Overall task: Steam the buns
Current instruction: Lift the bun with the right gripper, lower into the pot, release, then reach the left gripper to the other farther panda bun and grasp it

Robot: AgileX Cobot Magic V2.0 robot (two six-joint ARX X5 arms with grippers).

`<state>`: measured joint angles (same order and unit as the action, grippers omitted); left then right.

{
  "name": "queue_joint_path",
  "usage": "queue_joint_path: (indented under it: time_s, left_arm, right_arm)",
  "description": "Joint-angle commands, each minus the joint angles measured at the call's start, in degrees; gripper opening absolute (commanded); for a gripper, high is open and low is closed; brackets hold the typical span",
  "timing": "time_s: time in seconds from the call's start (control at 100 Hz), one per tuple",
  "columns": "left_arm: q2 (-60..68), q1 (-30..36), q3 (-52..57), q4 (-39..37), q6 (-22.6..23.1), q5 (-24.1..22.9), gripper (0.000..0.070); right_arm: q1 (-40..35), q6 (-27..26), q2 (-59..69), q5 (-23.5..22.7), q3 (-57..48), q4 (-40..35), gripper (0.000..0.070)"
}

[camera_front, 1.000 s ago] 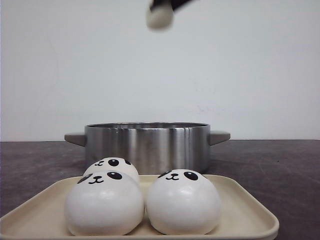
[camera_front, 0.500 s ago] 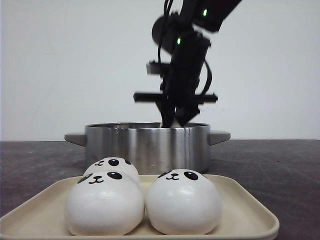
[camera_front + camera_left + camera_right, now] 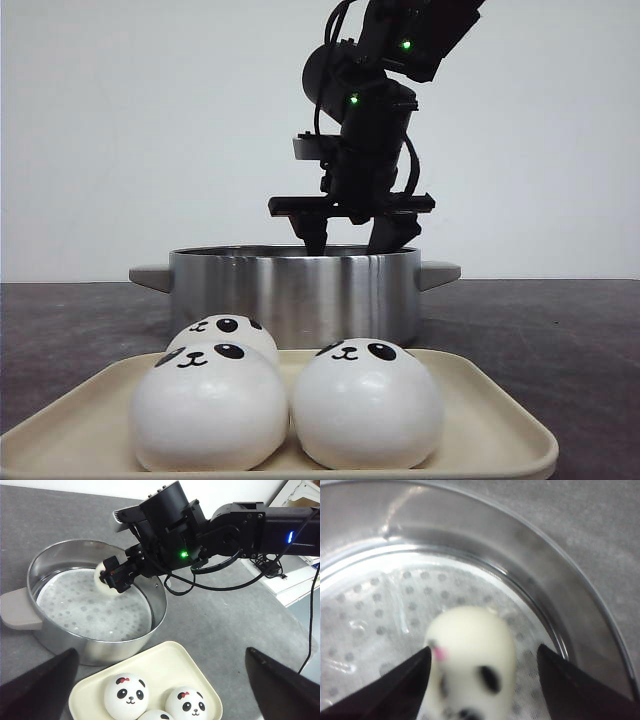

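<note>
white panda-faced bun [image 3: 470,665] blurs between right claw [image 3: 482,680] fingers.

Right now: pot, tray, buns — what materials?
Pot: brushed steel by its vertical reflections; handles matte grey, maybe plastic. Tray: cream, matte, likely plastic. Buns: smooth white, soft sheen, printed faces; probably foam or rubber.
</note>
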<state>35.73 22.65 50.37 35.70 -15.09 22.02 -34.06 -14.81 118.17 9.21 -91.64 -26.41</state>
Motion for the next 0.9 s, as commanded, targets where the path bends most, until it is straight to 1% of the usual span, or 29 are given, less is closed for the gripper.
queue_joint_path:
  time_s: [0.0, 0.11, 0.13, 0.15, 0.17, 0.19, 0.22, 0.24, 0.26, 0.28, 0.33, 0.44, 0.52, 0.6, 0.67, 0.77, 0.89]
  left_arm:
    - [0.63, 0.26, 0.74, -0.48, 1.03, -0.17, 0.0672]
    - [1.27, 0.26, 0.74, -0.46, 1.01, -0.17, 0.0672]
    - [1.46, 0.26, 0.74, -0.44, 0.96, -0.17, 0.0672]
    - [1.57, 0.26, 0.72, -0.31, 0.96, -0.17, 0.0671]
    - [1.79, 0.26, 0.72, -0.13, 0.98, -0.20, 0.0669]
    - [2.01, 0.26, 0.72, 0.15, 0.98, -0.37, 0.0664]
    - [2.45, 0.31, 0.70, 0.74, 0.98, -0.87, 0.0651]
    - [2.95, 0.35, 0.68, 1.22, 0.98, -1.38, 0.0627]
    - [3.41, 0.44, 0.68, 1.73, 0.98, -1.66, 0.0615]
    - [3.91, 0.55, 0.66, 2.23, 0.96, -2.08, 0.0604]
    - [5.42, 1.05, 0.66, 3.43, 0.94, -3.08, 0.0578]
    - [10.43, 2.69, 0.66, 4.44, 0.37, -3.65, 0.0578]
    - [15.28, 4.46, 0.66, 4.59, -2.23, -4.48, 0.0577]
    - [20.76, 6.49, 0.66, 4.35, -3.87, -5.92, 0.0566]
    - [25.75, 8.09, 0.66, 3.52, -3.93, -7.45, 0.0566]
    - [31.93, 9.68, 0.66, 1.36, -4.57, -8.09, 0.0568]
    - [38.42, 11.72, 0.66, -1.99, -7.30, -8.09, 0.0568]
  right_arm:
    - [-0.24, 0.24, 0.31, 0.28, -2.75, -0.79, 0.0428]
    - [-0.17, 0.28, -1.31, 0.28, -5.22, -2.97, 0.0420]
    - [-0.20, 0.28, -1.68, 0.28, -5.81, -3.65, 0.0403]
    - [-0.20, 0.26, -2.14, 0.28, -6.47, -4.46, 0.0369]
    - [-0.20, 0.28, -2.69, 0.28, -7.08, -5.33, 0.0316]
    - [-0.20, 0.39, -3.30, 0.28, -7.65, -6.27, 0.0241]
    - [-0.22, 0.85, -4.33, 0.28, -8.28, -7.54, 0.0102]
    - [-0.33, 1.40, -5.44, 0.31, -8.61, -8.52, 0.0000]
    - [-0.39, 1.86, -6.14, 0.31, -8.63, -8.94, 0.0000]
    - [-0.59, 2.23, -7.21, 0.31, -8.63, -9.38, 0.0016]
    - [-1.22, 2.27, -9.97, 1.16, -8.63, -10.75, 0.0015]
    - [-3.32, 2.25, -17.16, 3.98, -8.61, -14.47, 0.0015]
    - [-5.75, 2.34, -23.04, 5.88, -8.61, -17.33, 0.0015]
    - [-8.76, 3.13, -28.85, 6.32, -8.61, -19.28, 0.0015]
    - [-11.54, 3.23, -33.68, 6.62, -8.61, -20.17, 0.0014]
    - [-15.93, 3.26, -39.74, 10.14, -8.61, -20.63, 0.0013]
    - [-20.06, 3.23, -45.42, 15.32, -8.61, -21.44, 0.0013]
